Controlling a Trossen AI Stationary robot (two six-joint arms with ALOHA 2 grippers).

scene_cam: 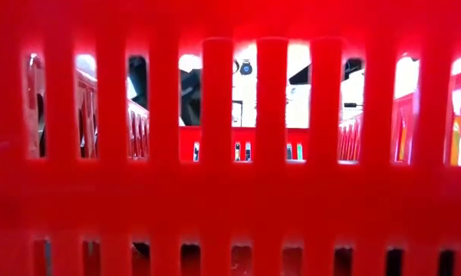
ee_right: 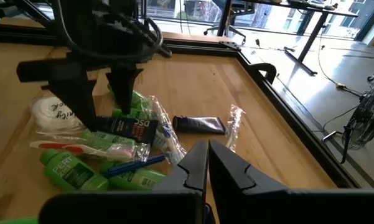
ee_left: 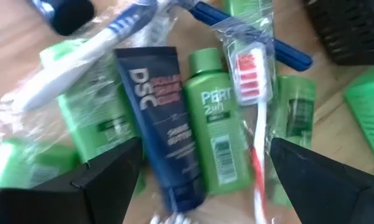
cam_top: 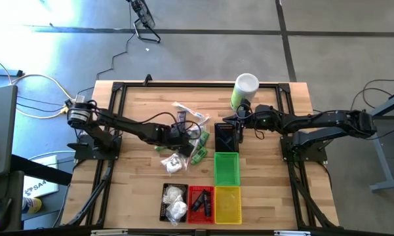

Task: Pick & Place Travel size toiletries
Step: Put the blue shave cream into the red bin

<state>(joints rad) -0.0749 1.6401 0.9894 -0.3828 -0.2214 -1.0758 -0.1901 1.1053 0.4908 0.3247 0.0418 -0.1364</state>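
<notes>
On the wooden table, a loose heap of travel size toiletries is seen at the centre, where the left gripper is poised directly above it with its fingers spread wide and nothing held. Between those fingers, in the left wrist view, a dark blue tube and a small green bottle are shown lying side by side and touching, with a clear-wrapped toothbrush laid across the bottle's edge and a blue razor beyond it. A second dark tube is seen lying apart from the heap in the right wrist view, beside a clear wrapper. A white pouch rests just in front of the heap.

The right gripper is held just right of the table's centre with its fingers pressed together and empty, near a black basket and a tall green-and-white canister. A green basket is placed in front of the black one. Along the near edge, another black basket holding white pouches, a red basket and a yellow basket are lined up touching. The low view is filled by the red basket's slotted wall.
</notes>
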